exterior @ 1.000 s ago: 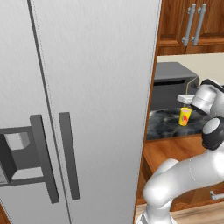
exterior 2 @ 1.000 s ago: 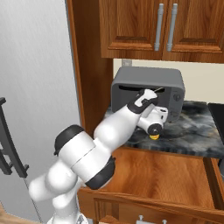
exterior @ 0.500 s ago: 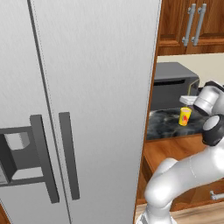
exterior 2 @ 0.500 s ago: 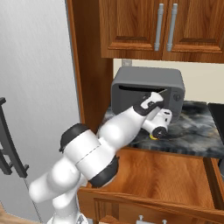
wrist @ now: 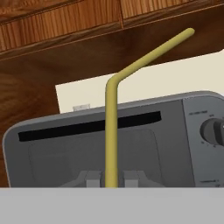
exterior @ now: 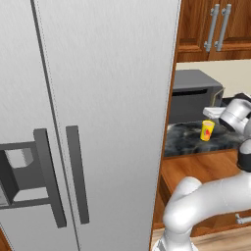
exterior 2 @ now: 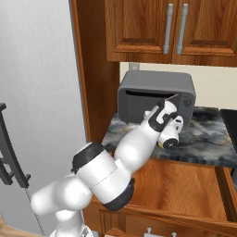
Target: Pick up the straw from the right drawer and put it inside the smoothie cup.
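My gripper (wrist: 111, 179) is shut on the lower end of the straw (wrist: 111, 127), a thin olive-tan stick that rises between the fingertips (wrist: 92, 178) and bends up to the right. In the right base view the gripper (exterior 2: 160, 110) hovers in front of the microwave with the straw (exterior 2: 170, 99) poking up to the right. The small yellow smoothie cup (exterior: 207, 130) with its red mark stands on the dark stone counter, just below and left of the gripper (exterior: 212, 112). The right drawer (exterior 2: 185, 185) is pulled out below the counter, its wooden bottom bare.
A grey microwave (exterior 2: 155, 92) sits at the back of the counter (exterior 2: 208, 139), close behind the hand. Wooden upper cabinets (exterior 2: 148, 28) hang above it. A tall steel refrigerator (exterior: 88, 122) walls off the left side.
The hand has carried the straw a little to the right and slightly lower, farther from the cup. The cup and the drawer have stayed put.
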### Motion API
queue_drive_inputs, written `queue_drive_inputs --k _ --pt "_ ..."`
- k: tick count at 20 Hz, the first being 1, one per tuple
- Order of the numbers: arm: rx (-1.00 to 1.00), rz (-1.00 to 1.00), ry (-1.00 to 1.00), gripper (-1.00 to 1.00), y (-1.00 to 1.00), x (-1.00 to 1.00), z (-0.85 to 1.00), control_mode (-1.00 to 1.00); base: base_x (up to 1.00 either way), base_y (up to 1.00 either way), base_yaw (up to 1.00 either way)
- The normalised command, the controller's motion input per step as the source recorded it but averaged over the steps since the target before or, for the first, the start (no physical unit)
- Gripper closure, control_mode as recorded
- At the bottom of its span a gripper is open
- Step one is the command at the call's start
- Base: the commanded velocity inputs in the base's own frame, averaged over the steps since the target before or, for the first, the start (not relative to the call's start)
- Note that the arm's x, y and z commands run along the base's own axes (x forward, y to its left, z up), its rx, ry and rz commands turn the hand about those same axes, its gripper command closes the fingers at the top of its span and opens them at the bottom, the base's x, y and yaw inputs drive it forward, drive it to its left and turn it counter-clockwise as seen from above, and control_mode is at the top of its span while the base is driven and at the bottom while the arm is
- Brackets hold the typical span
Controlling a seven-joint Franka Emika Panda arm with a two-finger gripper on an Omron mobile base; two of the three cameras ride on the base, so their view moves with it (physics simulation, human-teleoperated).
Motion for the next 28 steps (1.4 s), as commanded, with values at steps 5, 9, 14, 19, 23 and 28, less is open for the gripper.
queue_drive_inputs --k 5,9,14,19,23,28 --pt "0.00 0.00 -0.06 1.00 0.00 0.00 0.00 -1.00 0.00 0.00 0.00" --pt "0.00 0.00 -0.05 1.00 0.00 -0.04 0.03 -1.00 0.00 0.00 0.00" --pt "0.00 0.00 -0.01 1.00 0.00 -0.27 0.04 -1.00 0.00 0.00 0.00" --pt "0.00 0.00 0.00 1.00 0.00 -0.38 0.06 -1.00 0.00 0.00 0.00" --pt "0.00 0.00 0.00 1.00 0.02 -0.26 0.16 -1.00 0.00 0.00 0.00" --pt "0.00 0.00 0.01 1.00 0.08 -0.06 0.05 -1.00 0.00 0.00 0.00"
